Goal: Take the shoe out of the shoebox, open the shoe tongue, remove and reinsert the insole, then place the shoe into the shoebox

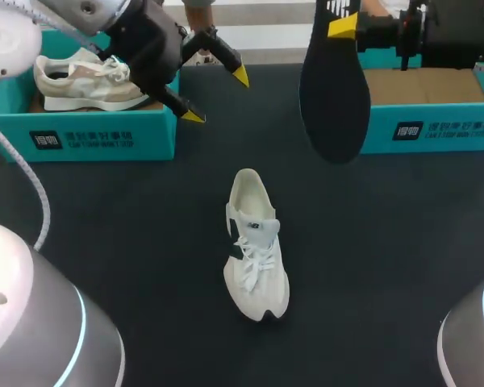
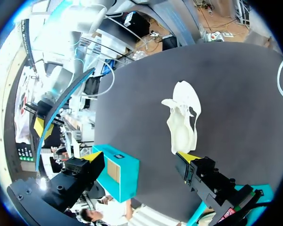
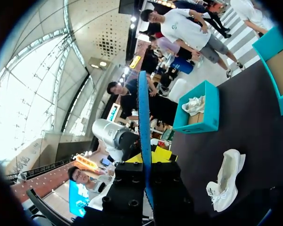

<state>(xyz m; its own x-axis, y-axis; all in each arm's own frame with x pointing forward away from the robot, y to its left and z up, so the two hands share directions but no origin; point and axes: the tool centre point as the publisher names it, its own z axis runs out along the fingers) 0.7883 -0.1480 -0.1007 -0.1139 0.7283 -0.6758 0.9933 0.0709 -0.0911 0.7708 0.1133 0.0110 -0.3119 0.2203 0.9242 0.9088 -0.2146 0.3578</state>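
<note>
A white shoe lies on the dark table near the middle, laces up, toe toward the front edge. It also shows in the left wrist view and the right wrist view. A black insole hangs upright above the table at the back right, and my right gripper is shut on its top end; in the right wrist view the insole runs edge-on between the fingers. My left gripper hangs open and empty above the table, just right of the left shoebox.
The left teal shoebox holds a beige and white shoe. A second teal shoebox at the back right shows a bare brown floor. Bare table surrounds the white shoe.
</note>
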